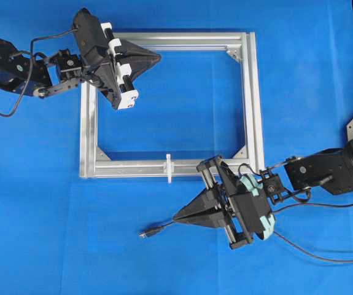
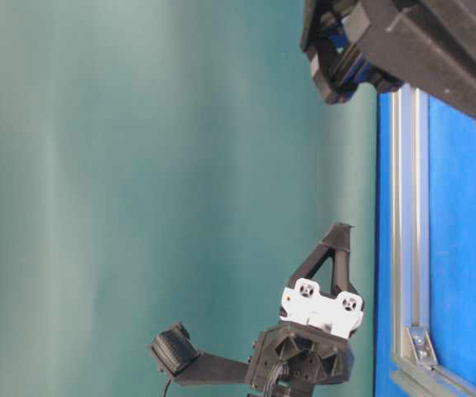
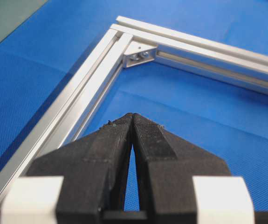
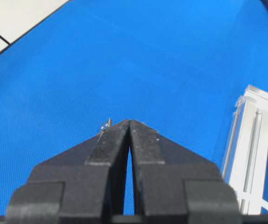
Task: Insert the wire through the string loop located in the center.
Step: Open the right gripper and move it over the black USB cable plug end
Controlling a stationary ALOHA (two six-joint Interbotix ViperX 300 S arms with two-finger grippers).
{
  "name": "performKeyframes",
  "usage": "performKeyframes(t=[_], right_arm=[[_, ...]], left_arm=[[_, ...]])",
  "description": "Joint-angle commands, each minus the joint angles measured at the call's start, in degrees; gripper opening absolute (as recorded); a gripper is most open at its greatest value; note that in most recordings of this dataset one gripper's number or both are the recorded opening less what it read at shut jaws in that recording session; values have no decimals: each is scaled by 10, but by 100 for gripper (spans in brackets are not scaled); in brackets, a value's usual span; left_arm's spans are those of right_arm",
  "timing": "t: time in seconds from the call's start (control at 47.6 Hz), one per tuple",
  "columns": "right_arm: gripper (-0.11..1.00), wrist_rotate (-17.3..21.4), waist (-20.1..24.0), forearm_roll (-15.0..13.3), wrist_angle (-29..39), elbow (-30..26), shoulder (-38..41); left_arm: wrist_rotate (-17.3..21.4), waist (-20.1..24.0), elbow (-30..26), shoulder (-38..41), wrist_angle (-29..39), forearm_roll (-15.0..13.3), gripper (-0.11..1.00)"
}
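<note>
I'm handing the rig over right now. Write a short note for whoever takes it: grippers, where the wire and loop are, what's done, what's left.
Left gripper: shut, empty, over the frame's top-left corner.
Right gripper: shut, empty, below the frame's bottom rail.
Wire: on the blue mat, plug end just left of the right gripper's tips, not held.
String loop: on the middle of the bottom rail.
Done: nothing yet.
Left: pick up the wire, thread it through the loop.

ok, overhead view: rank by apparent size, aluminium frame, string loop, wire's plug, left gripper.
1. aluminium frame, largest by far
2. left gripper, though it sits nearer the camera, so it looks bigger than it is
3. string loop
4. plug of the wire, close to the loop; ranking unsure
</note>
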Motion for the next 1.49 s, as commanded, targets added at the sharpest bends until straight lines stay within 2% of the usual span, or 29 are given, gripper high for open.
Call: performKeyframes(t=[0.0,0.105,0.609,0.714,0.798,0.924,1.008,1.05,1.113,1.387,1.471], right_arm=[[0,-2,6,0,-3,-11,-25],[-5,-3,8,0,23,-18,-32],[-3,28,10,0,43,-23,-33],[10,28,13,0,43,-24,-33],[30,28,18,0,43,-25,-33],[69,27,23,0,47,-25,-33],[89,27,23,3,55,-26,-33],[90,27,23,5,59,-28,-33],[84,27,23,8,63,-29,-32],[86,27,23,18,76,-34,-18],[86,27,23,28,82,-36,-9]], left_arm=[[1,0,-6,-25,4,10,0],[1,1,-4,-28,4,11,0],[1,4,-1,-29,4,11,0],[1,4,0,-29,4,11,0],[0,4,1,-29,4,11,0],[0,4,3,-31,4,11,0],[-1,4,4,-31,4,12,0],[-1,4,4,-31,4,12,0],[-1,4,5,-31,4,12,0],[-1,4,5,-31,1,12,0],[-1,4,5,-31,-2,12,0]])
